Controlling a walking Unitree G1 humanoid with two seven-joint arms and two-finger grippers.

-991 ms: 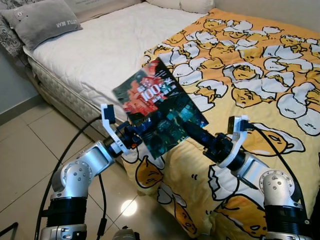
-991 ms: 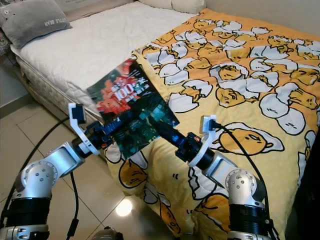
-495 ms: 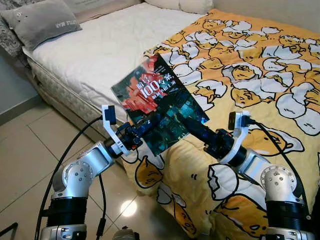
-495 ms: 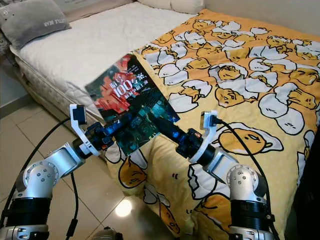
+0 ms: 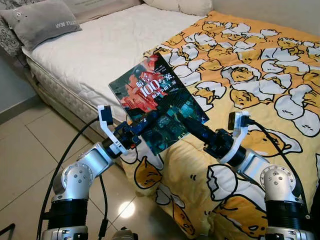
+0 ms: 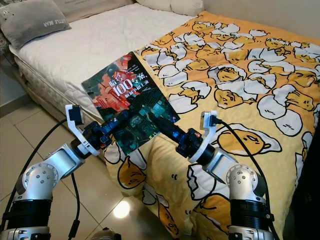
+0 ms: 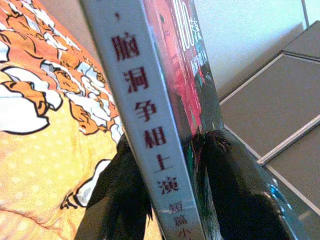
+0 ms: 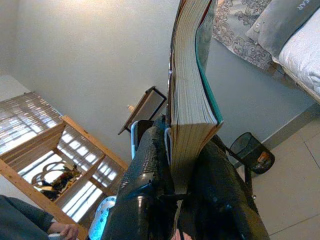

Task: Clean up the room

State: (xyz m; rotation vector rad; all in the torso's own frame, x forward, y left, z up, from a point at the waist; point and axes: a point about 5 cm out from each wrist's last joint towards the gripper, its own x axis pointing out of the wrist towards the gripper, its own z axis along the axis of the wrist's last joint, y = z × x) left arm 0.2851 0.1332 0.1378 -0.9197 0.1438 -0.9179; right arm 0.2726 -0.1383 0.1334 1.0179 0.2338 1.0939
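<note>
1. The book [image 5: 159,109], a paperback with a dark cover and red title art, is held in the air above the near edge of the bed [image 5: 100,55], with its cover tilted up toward the camera.
2. The left gripper [image 5: 134,134] is closed on the lower spine corner of the book; in the left wrist view its two black fingers [image 7: 120,200] press on both sides of the spine.
3. The right gripper [image 5: 194,129] is closed on the opposite edge; in the right wrist view the page block sits between its fingers [image 8: 145,170].
4. Below and beyond the book lies the yellow blanket [image 5: 250,75] with an egg pattern, and a grey pillow [image 5: 42,20] rests at the far corner of the bed.
5. I judge the book to be light and fairly stiff, but its glossy cover may slip, and the pages can bend if only one corner is squeezed.
6. The spine seems the firmest place to hold if one gripper must carry it alone.
</note>
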